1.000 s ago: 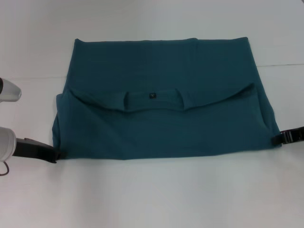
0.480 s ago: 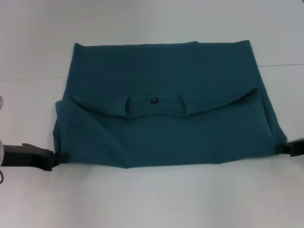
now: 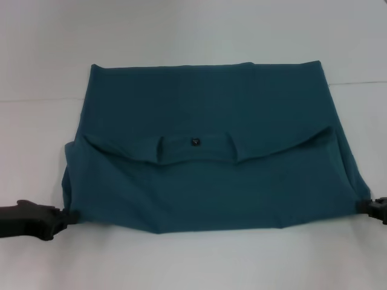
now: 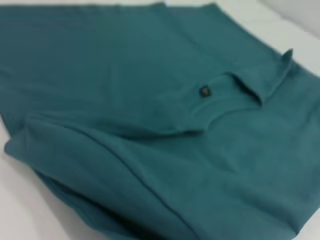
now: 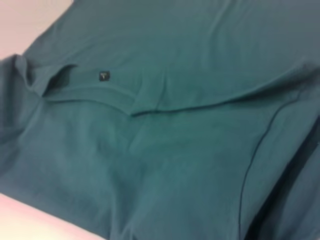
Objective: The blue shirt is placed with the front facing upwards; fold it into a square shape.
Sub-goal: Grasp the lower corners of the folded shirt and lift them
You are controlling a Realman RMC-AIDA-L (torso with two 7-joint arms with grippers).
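At the far left of the head view we see the left gripper [image 3: 63,217] low on the white table [image 3: 193,260], its tip touching the near left corner of the blue shirt [image 3: 205,145]; its jaws are closed on the cloth. The shirt lies folded across the middle of the table, neckline and small dark neck label [image 3: 195,142] facing up. At the far right, the right gripper [image 3: 366,207] meets the near right corner; there too the jaws are closed on the cloth.
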